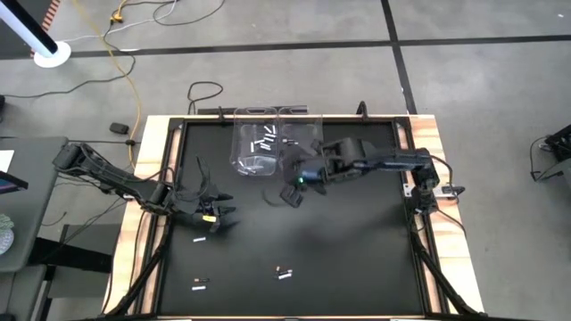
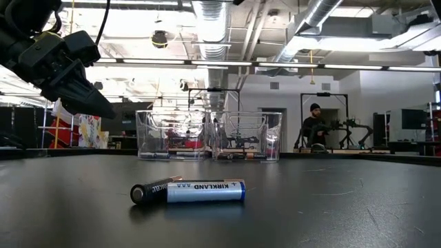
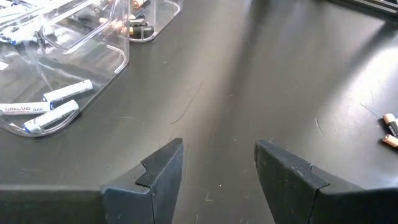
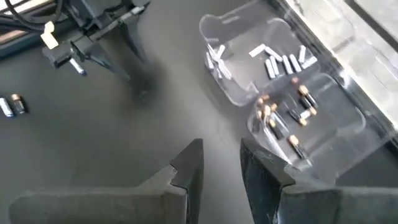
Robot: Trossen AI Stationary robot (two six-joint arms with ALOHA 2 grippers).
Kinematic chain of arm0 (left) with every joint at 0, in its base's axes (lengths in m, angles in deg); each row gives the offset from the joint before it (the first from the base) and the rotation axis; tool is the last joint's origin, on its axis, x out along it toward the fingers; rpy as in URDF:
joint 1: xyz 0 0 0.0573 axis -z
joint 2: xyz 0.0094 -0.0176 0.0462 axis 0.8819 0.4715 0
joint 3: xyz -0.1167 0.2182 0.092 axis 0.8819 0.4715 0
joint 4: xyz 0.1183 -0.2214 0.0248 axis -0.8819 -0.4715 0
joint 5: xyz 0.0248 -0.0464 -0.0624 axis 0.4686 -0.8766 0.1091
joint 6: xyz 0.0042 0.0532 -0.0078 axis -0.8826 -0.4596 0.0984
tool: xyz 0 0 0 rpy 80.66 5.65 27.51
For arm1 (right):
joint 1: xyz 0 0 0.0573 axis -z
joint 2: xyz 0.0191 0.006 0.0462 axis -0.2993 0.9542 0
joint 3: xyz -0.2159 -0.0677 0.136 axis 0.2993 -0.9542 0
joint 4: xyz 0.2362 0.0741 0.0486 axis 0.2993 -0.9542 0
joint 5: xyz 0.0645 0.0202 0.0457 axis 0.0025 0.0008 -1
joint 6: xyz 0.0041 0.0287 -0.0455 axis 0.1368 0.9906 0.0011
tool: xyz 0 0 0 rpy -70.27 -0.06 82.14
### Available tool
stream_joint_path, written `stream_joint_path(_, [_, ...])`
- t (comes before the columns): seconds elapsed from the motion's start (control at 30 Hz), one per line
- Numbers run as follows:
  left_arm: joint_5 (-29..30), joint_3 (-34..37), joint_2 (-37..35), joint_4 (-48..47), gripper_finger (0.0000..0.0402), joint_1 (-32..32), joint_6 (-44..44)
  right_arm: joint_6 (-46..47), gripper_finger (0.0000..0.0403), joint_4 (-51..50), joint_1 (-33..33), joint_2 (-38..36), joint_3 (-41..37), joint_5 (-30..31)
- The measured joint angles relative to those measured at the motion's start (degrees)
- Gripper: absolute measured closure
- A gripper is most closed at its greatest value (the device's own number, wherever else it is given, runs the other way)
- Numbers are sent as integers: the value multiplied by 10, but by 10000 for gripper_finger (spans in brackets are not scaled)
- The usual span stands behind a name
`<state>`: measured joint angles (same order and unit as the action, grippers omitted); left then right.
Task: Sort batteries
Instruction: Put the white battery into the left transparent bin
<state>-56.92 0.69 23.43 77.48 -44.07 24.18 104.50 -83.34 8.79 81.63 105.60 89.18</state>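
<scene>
Matt black desk (image 2: 344, 207) with fine scratches; clear glossy plastic bins (image 2: 207, 134); smooth, paper-wrapped white battery (image 2: 205, 191); wooden desk edge (image 1: 152, 143).

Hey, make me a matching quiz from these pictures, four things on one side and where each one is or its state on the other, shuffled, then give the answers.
Things:
1. left gripper
2. right gripper
3. white batteries
4. dark batteries with copper ends

Places or states:
A. in the clear bin on the left arm's side
B. empty, open, just in front of the bins
C. in the other clear bin
D. empty, open, near the table's left edge

Pairs: 1-D, 2-B, 3-A, 4-C
</scene>
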Motion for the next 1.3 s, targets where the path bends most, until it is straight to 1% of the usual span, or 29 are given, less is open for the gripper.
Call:
stream_joint_path(0.23, [0,0,0,0,207,0,0,104,280,-75,-60,0,0,55])
stream_joint_path(0.33, [0,0,0,0,207,0,0,129,280,-96,-84,0,-1,74])
stream_joint_path(0.57, [0,0,0,0,207,0,0,97,281,-95,-151,0,-3,151])
stream_joint_path(0.73, [0,0,0,0,207,0,0,92,280,-95,-195,-4,-3,161])
stream_joint_path(1.0, [0,0,0,0,207,0,0,88,281,-95,-287,-46,-3,166])
stream_joint_path(1.2, [0,0,0,0,207,0,0,84,281,-95,-367,-92,-3,231])
stream_joint_path(1.3, [0,0,0,0,207,0,0,68,281,-95,-399,-111,-3,260])
